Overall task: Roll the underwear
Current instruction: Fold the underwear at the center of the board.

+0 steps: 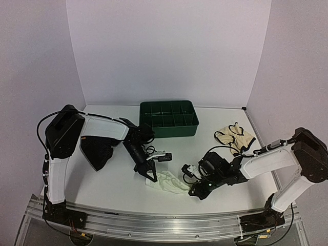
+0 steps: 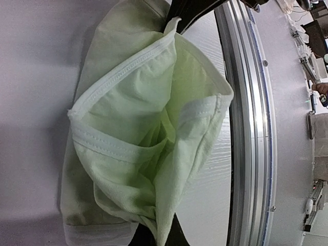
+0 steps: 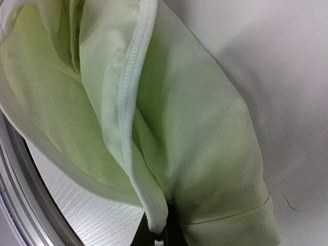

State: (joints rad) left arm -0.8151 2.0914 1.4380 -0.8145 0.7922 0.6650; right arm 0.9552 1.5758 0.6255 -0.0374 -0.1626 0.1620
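white table (image 1: 118, 189), green tray (image 1: 169, 130), cream underwear (image 1: 236, 137), black underwear (image 1: 97, 151), mint underwear (image 1: 171, 183)

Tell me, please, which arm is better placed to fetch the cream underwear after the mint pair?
Probably the right: the cream underwear lies on its side, nearer the right gripper than the left gripper. Both hold the mint pair.

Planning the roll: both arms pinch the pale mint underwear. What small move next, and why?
Probably ease the left gripper and right gripper slightly apart to pull the mint underwear flat: each is shut on an opposite end, and the cloth lies bunched and folded between them.
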